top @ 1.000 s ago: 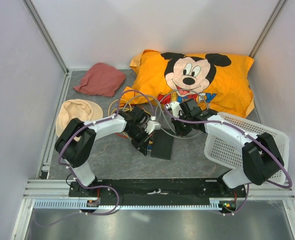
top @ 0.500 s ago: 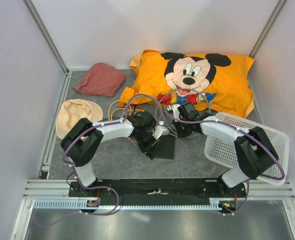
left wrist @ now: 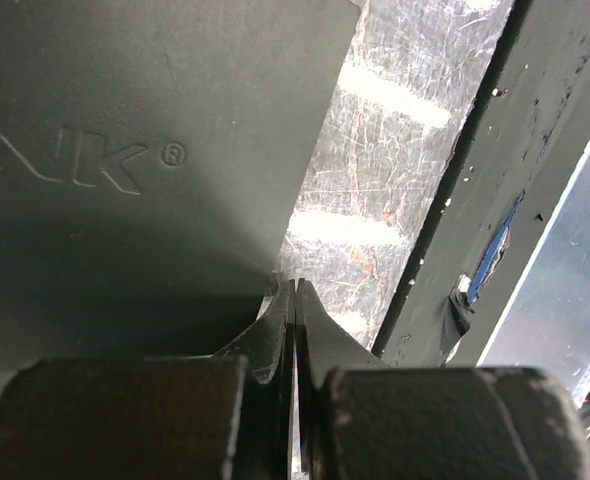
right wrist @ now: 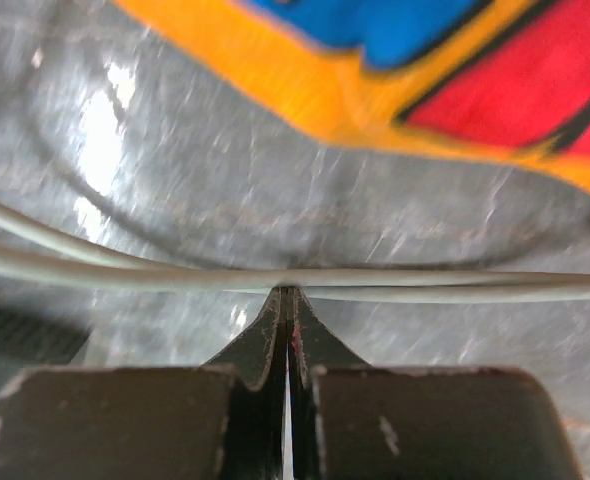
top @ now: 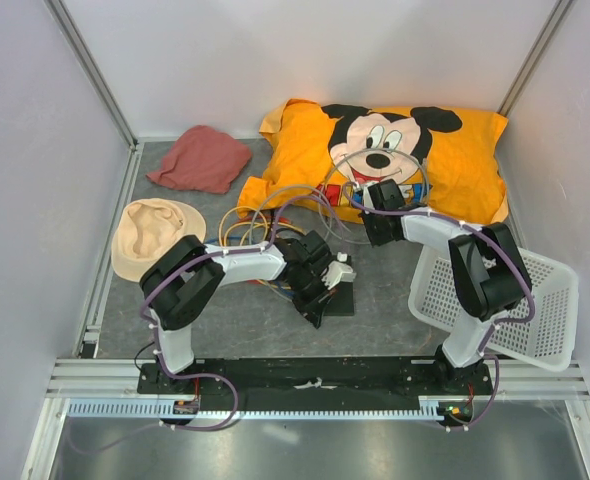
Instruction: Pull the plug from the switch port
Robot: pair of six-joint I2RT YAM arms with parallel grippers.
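The flat black switch [top: 341, 303] lies on the grey mat near the middle. It fills the upper left of the left wrist view [left wrist: 125, 150], with raised lettering on it. My left gripper [top: 327, 287] is shut, and its tips [left wrist: 295, 286] rest at the switch's near edge. My right gripper [top: 376, 212] is shut at the orange pillow's front edge, apart from the switch. A grey cable [right wrist: 425, 280] runs across just beyond its tips [right wrist: 289, 291], and its loop [top: 379, 155] arcs over the pillow. The plug and the port are hidden.
The orange Mickey pillow [top: 445, 150] lies at the back. A white mesh basket [top: 540, 315] stands at the right. A red cloth [top: 200, 158] and a beige hat [top: 150, 235] lie at the left. Coiled yellow and grey cables [top: 247, 222] lie beside the left arm. The black base rail [left wrist: 495, 200] runs along the near edge.
My right gripper has moved away from the switch to the pillow, and the grey cable loop has shifted farther over it. My left gripper has shifted right and nearer, staying on the switch.
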